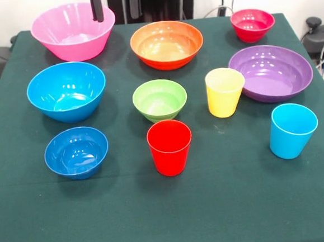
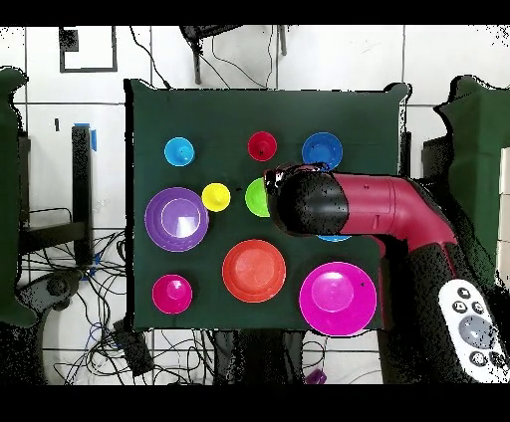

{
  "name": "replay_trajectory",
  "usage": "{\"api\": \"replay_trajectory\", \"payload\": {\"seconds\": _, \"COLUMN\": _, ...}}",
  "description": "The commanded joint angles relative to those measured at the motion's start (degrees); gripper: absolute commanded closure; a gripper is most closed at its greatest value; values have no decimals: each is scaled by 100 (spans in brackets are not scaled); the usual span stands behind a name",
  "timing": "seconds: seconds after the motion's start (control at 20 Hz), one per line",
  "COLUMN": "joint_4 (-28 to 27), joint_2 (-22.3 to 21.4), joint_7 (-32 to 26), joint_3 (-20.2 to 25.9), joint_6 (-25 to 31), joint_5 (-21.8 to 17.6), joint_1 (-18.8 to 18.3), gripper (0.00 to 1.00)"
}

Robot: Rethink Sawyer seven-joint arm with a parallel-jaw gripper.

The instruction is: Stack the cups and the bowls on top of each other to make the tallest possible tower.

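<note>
Every cup and bowl stands alone and upright on the green table (image 1: 241, 204); no tower shows. The front row holds the small blue bowl (image 1: 76, 152), red cup (image 1: 169, 147) and sky-blue cup (image 1: 292, 130). The middle row holds the large blue bowl (image 1: 66, 90), green bowl (image 1: 159, 99), yellow cup (image 1: 225, 92) and purple bowl (image 1: 270, 72). The far row holds the pink bowl (image 1: 73, 30), orange bowl (image 1: 167, 42) and small red bowl (image 1: 252, 24). My gripper (image 1: 115, 7) hangs open and empty high over the middle of the table.
In the overhead view the red arm (image 2: 379, 209) reaches over the table from the right and covers most of the large blue bowl (image 2: 334, 238) and part of the green bowl (image 2: 255, 197). Cables and equipment lie around the table's edges.
</note>
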Motion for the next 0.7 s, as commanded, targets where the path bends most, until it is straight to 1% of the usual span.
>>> {"api": "replay_trajectory", "payload": {"seconds": 0.05, "joint_4": -257, "joint_2": 270, "joint_7": -1138, "joint_3": 334, "joint_6": 704, "joint_5": -451, "joint_1": -18, "gripper": 0}}
{"api": "replay_trajectory", "payload": {"seconds": 0.35, "joint_4": -616, "joint_2": 481, "joint_7": -1159, "joint_3": 357, "joint_6": 966, "joint_5": -529, "joint_1": 29, "gripper": 0}}
{"api": "replay_trajectory", "payload": {"seconds": 0.7, "joint_4": -928, "joint_2": 777, "joint_7": -1249, "joint_3": 437, "joint_6": 974, "joint_5": -629, "joint_1": -15, "gripper": 0}}
